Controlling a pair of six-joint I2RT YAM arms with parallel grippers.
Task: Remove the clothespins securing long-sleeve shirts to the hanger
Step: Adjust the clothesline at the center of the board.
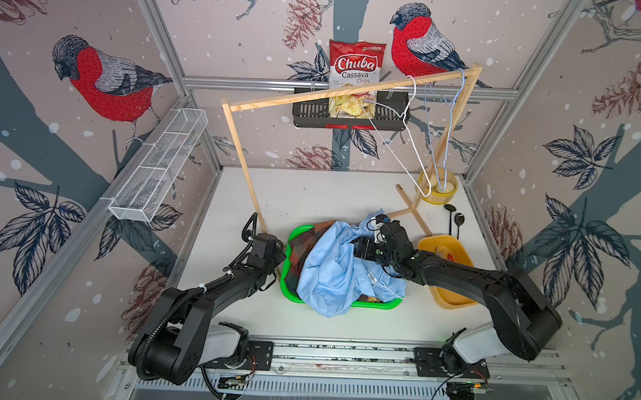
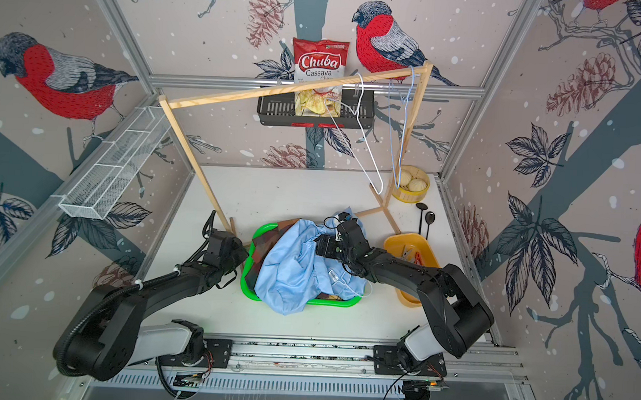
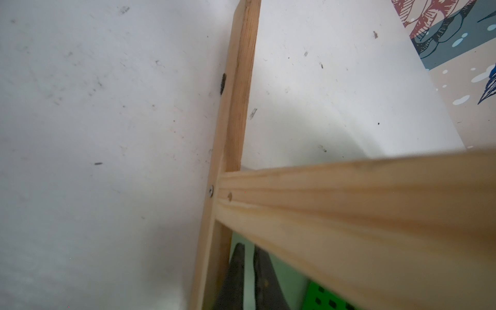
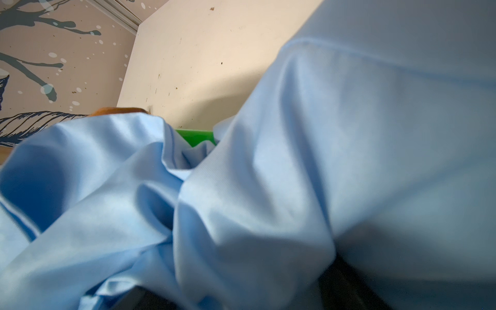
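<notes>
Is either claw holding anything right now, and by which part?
Left claw is shut on nothing. Right claw stands wide in folds of the light blue shirt; a grip cannot be told.

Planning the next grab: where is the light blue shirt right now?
In both top views the light blue shirt lies heaped in the green basket near the front centre of the table; the yellow tray sits to its right.

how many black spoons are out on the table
2. Both lie side by side between the bamboo steamer and the yellow tray: one spoon nearer the steamer, the other spoon beside it. No others visible.
</notes>
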